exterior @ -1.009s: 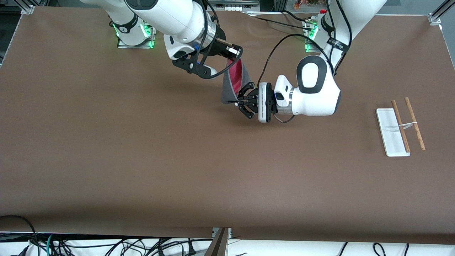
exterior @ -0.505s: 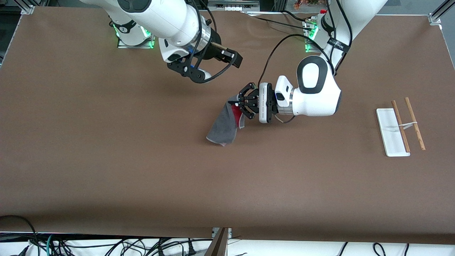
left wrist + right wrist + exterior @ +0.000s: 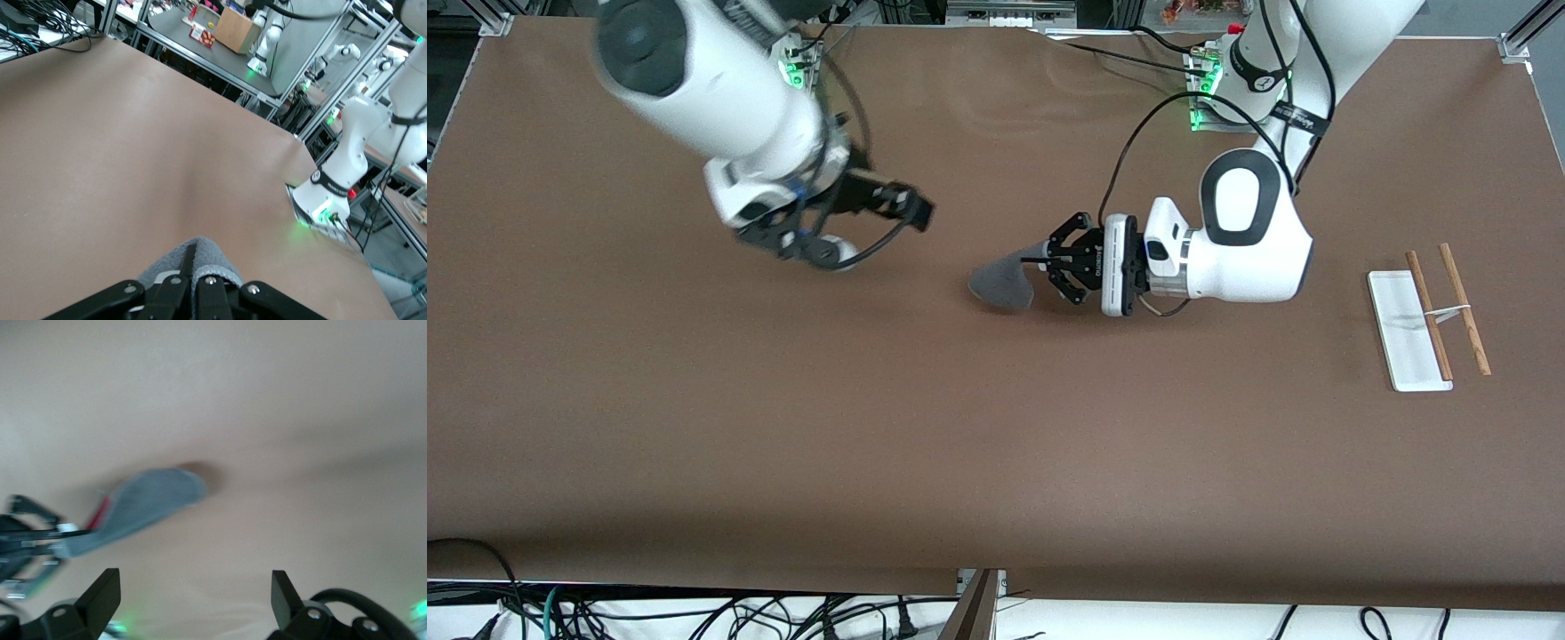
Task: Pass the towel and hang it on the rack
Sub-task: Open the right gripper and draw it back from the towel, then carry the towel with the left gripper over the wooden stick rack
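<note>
Brown table (image 3: 996, 444), cables (image 3: 694, 613) along its near edge

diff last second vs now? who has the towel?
The right hand let go of the towel and pulled back toward its own end of the table, fingers open. The left hand took hold, stays shut on the towel and shifted slightly toward the rack, which has not moved.

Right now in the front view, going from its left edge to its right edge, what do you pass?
right gripper → towel → left gripper → rack
</note>
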`<state>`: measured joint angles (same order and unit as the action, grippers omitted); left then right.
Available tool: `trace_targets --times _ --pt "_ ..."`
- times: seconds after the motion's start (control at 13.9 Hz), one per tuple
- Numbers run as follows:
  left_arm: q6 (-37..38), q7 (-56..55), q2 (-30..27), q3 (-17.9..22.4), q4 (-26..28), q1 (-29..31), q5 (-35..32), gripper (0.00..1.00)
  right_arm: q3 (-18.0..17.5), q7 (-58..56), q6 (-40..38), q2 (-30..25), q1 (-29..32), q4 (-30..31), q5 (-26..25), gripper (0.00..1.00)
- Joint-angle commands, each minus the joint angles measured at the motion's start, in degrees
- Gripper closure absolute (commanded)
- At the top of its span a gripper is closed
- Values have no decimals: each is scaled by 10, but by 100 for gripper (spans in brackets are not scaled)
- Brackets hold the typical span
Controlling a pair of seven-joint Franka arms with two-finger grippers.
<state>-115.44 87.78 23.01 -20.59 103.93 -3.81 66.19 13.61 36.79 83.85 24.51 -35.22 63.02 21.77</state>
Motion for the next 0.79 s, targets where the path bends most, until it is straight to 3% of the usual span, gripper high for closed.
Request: trace_targets --times 0.0,0.22,0.36,0.43,0.58,0.72 --pt "44 5 -10 -1 -9 31 -76 100 -4 -95 -29 -3 44 -1 -15 0" --pt "117 2 -10 1 -31 73 -171 100 46 -179 -42 -38 46 44 -28 0" --pt "188 -22 -9 0 -64 104 -247 100 69 -235 -27 -99 45 131 -66 0" --pt "223 -34 -9 1 -81 117 -279 100 67 -252 -9 -140 46 183 -112 0" --pt "282 -54 -8 2 -104 147 -341 100 63 -287 8 -198 61 253 -154 0" --pt "324 -55 -8 2 -129 176 -395 100 -4 -299 14 -229 126 280 -193 0"
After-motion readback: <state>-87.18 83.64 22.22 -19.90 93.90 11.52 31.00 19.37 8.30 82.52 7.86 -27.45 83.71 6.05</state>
